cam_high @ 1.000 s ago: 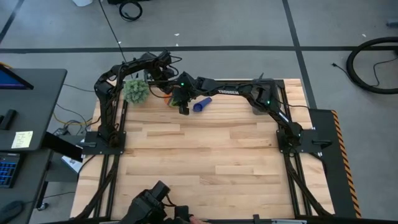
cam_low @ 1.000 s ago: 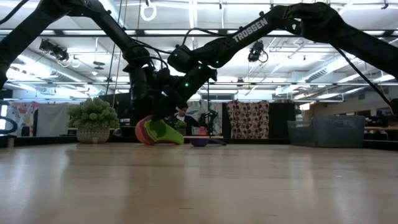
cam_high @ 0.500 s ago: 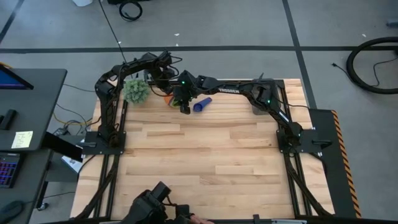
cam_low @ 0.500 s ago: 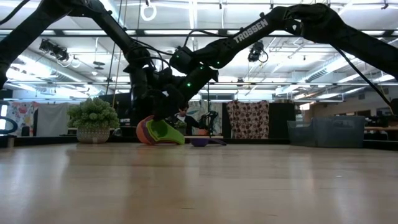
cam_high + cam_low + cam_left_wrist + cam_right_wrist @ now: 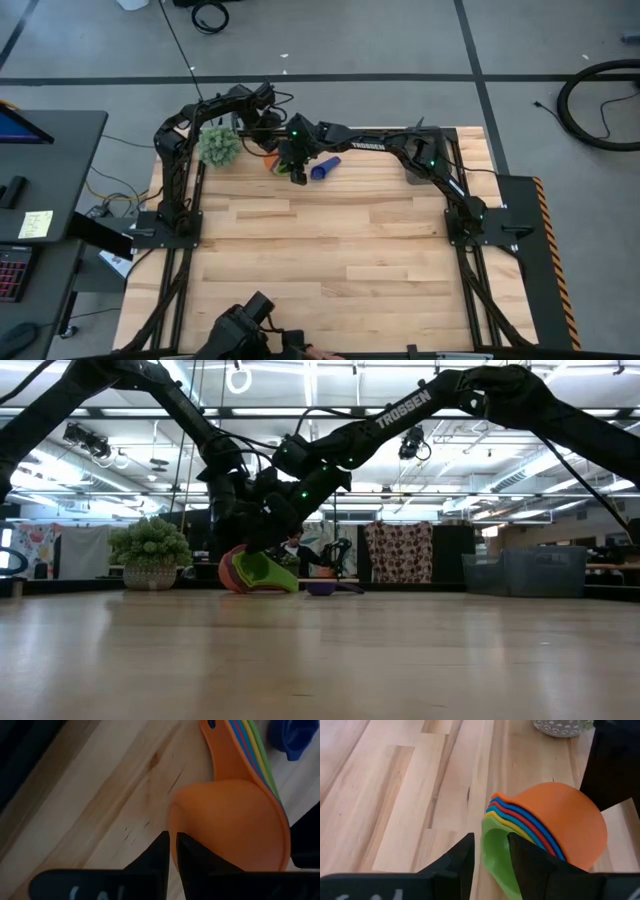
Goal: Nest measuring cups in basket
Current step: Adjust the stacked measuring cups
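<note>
A nested stack of measuring cups lies tipped on its side at the table's far left. Orange is outermost, then dark blue, red, light blue, yellow and green. My left gripper is slightly open around the orange cup's rim. My right gripper is part open around the green cup's rim. A dark blue cup lies on its side on the table just right of them. The basket, a grey bin, stands at the table's far right. My left gripper has the orange cup's rim between its two fingers, one inside the bowl and one outside, coming steeply from above. The stacked handles point away from it. Whether the stack touches the table I cannot tell. My right gripper has the green cup's rim between its two fingers, slanting down from the table's right. The green cup sits inside the yellow one, its mouth turned toward my gripper. The stack stays tilted low over the table.
A fuzzy green plant in a patterned pot stands just left of the stack at the far edge. Both arms crowd that far-left corner. The bare wooden table stretches toward the near edge. A grey bin stands on the table at its far right.
</note>
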Controlling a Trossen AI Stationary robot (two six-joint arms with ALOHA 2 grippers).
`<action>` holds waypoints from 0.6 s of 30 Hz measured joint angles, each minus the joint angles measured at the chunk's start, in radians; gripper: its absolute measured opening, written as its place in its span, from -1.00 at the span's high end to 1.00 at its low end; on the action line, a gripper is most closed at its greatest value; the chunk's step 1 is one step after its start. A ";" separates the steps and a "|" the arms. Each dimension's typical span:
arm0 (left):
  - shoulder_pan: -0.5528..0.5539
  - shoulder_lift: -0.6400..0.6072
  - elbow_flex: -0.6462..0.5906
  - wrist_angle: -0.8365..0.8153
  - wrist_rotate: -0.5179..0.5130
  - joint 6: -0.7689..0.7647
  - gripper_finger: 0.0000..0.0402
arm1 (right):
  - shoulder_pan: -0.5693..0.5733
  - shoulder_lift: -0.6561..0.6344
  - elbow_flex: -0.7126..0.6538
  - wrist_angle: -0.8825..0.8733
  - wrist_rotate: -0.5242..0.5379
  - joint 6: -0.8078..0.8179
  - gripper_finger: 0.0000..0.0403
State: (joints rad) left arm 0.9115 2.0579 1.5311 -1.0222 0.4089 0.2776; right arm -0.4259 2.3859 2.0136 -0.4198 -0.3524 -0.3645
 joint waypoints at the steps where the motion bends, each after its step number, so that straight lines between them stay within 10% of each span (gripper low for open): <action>1: 0.000 0.001 0.000 0.001 0.002 0.015 0.80 | 0.000 0.000 0.000 0.000 -0.001 -0.003 0.35; 18: -0.002 0.044 -0.003 -0.054 0.098 0.114 0.97 | -0.009 -0.003 0.000 0.002 0.060 -0.020 0.35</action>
State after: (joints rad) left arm 0.9094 2.1022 1.5282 -1.0763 0.5070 0.3912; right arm -0.4347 2.3825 2.0140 -0.4182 -0.2923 -0.3843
